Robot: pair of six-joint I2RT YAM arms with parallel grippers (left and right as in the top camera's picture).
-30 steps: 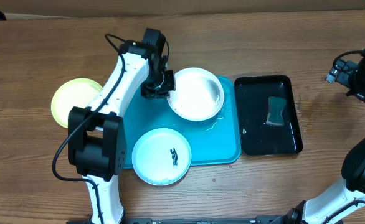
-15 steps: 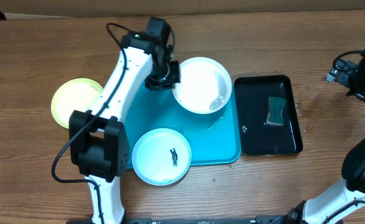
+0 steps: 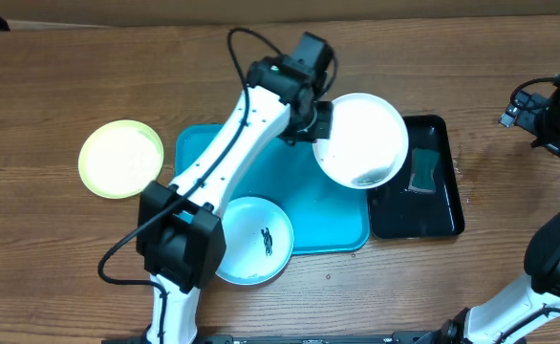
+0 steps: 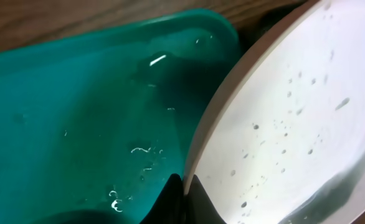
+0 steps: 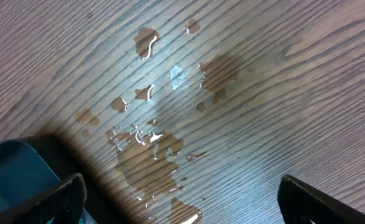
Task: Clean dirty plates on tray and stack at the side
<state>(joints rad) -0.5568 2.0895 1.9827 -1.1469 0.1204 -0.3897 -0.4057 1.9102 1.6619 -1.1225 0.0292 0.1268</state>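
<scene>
On the wooden table (image 3: 89,76) we see the turquoise tray (image 3: 213,162) with the black tray (image 3: 442,215) just to its right. Our left gripper (image 3: 316,122) is clamped on the rim of the wet white plate (image 3: 361,134), held above both trays' adjoining edges. The yellow-green plate (image 3: 120,159) lies on the table to the left of the turquoise tray. The smeared blue plate (image 3: 251,241) overhangs that tray's front rim. Our right gripper (image 5: 181,196) gapes wide and empty over puddles (image 5: 151,137). A sponge (image 3: 423,170) sits in the black tray.
</scene>
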